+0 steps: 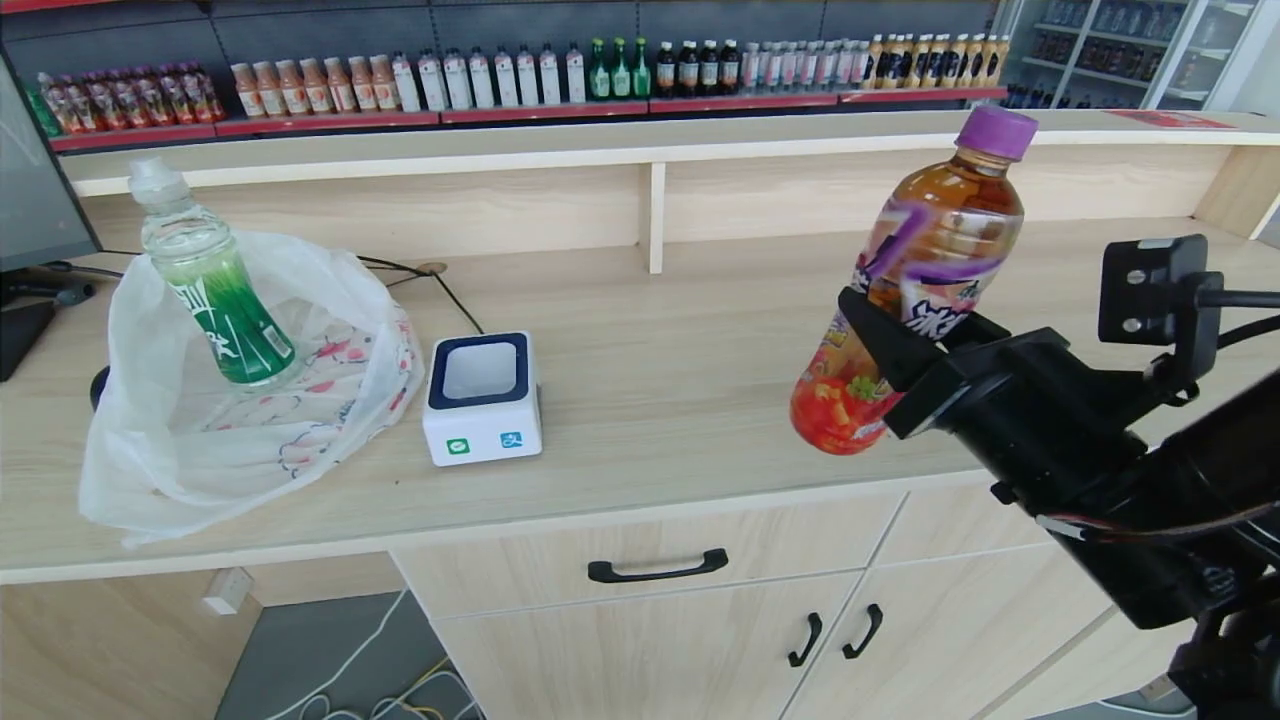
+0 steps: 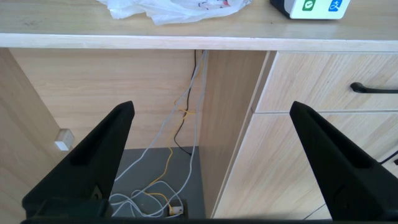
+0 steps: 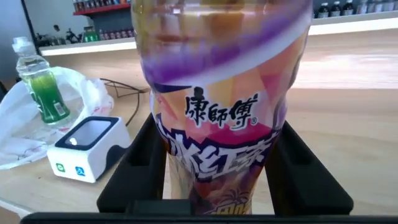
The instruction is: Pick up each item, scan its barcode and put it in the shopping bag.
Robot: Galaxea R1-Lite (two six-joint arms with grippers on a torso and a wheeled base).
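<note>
Pinching the purple-capped bottle [image 1: 945, 215], right claw [image 1: 908, 335] holds it aloft.

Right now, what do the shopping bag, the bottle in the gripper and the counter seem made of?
Shopping bag: thin, translucent plastic film, crumpled, with a faint sheen. Purple-capped bottle in the right gripper: clear, glossy plastic, the amber drink showing through, with a printed wrap label. Counter: pale wood grain, matte, probably laminate rather than solid wood.
</note>
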